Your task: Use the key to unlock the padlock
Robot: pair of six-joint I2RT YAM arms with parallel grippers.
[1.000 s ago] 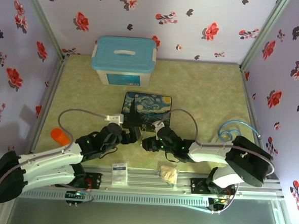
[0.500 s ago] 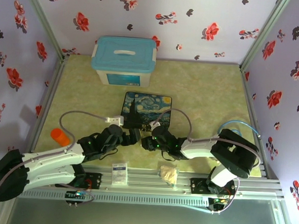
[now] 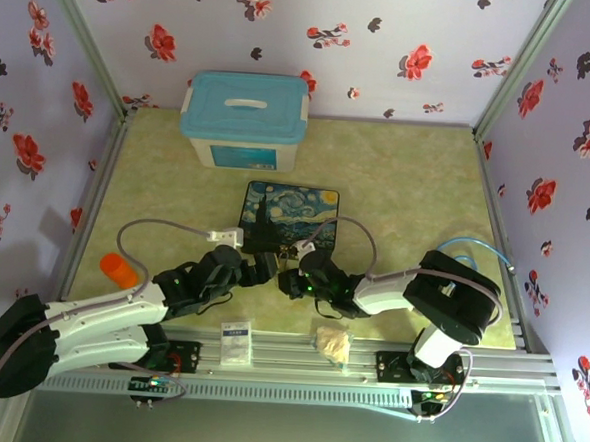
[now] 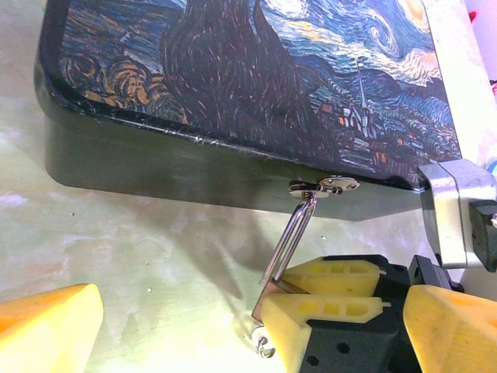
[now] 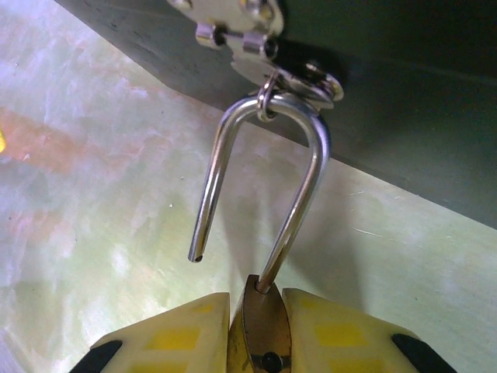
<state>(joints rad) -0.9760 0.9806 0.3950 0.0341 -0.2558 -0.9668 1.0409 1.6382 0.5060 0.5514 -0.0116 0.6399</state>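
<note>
Two grippers meet at the 6 o'clock side of the painted tin box in the top view. The left gripper is at 9 o'clock from the lock and the right gripper is at 3 o'clock.

From the right wrist we see the right gripper squeezing the brass padlock, with one yellow finger pressed on each flat side. The padlock sits at 6 o'clock in that view. Its long line runs straight up to 12 o'clock, where the silver shackle hooks through the ring on the box's clasp.

One leg of the shackle goes into the padlock. The other leg hangs free, and its end points down at about 7 o'clock, well apart from the body. So we think the lock is already open.

From the left wrist, the left gripper's yellow fingers stand wide apart and hold nothing. A small silver loop pokes out under the padlock's low end. It may be the key, but we cannot tell.

We think the next move belongs to the right arm, since it already has the padlock. The free leg must slide back up through the ring at 12 o'clock to come off.
</note>
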